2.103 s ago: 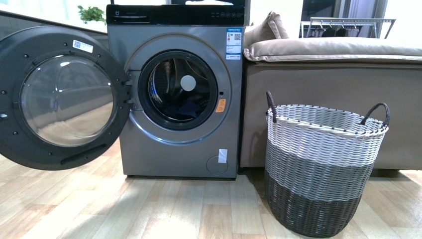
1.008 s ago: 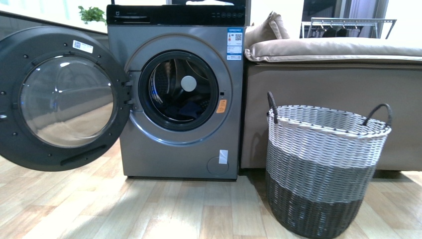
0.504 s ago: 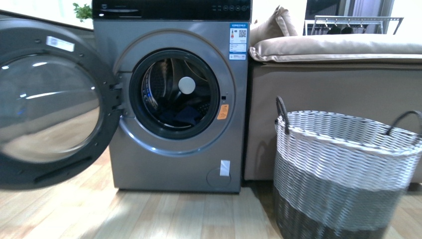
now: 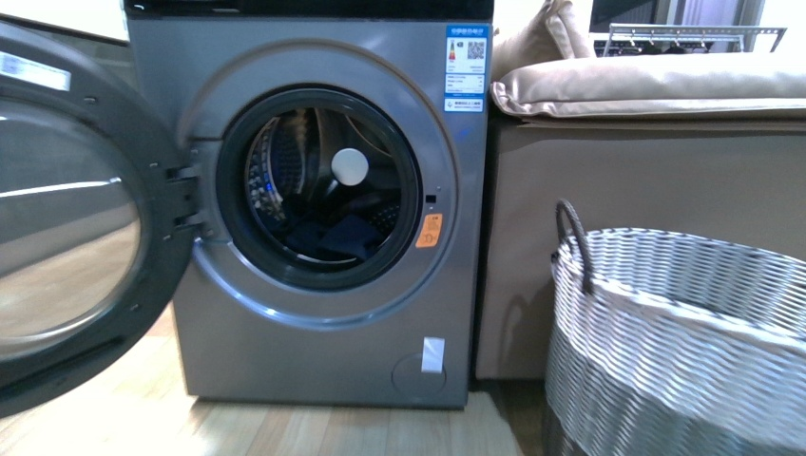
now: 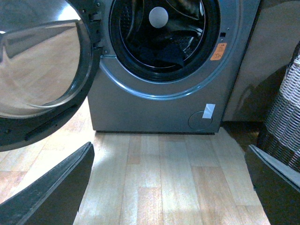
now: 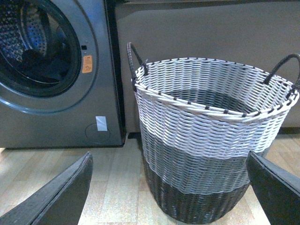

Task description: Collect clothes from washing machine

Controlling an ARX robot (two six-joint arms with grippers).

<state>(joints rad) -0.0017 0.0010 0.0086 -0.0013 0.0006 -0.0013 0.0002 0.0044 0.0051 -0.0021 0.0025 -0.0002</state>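
Clothes (image 4: 344, 237) low in washing machine (image 4: 314, 342), drum mouth toward robot; left gripper (image 5: 168, 146) and right gripper (image 6: 168, 152) wide, empty.

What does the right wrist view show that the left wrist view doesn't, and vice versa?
Only the right wrist view shows the whole basket: both handles, the rim and the inside wall. Only the left wrist view shows the open door and the navy clothes lying in the drum; of the basket it catches just an edge. Both share the washing machine front, its orange sticker and the wooden floor.
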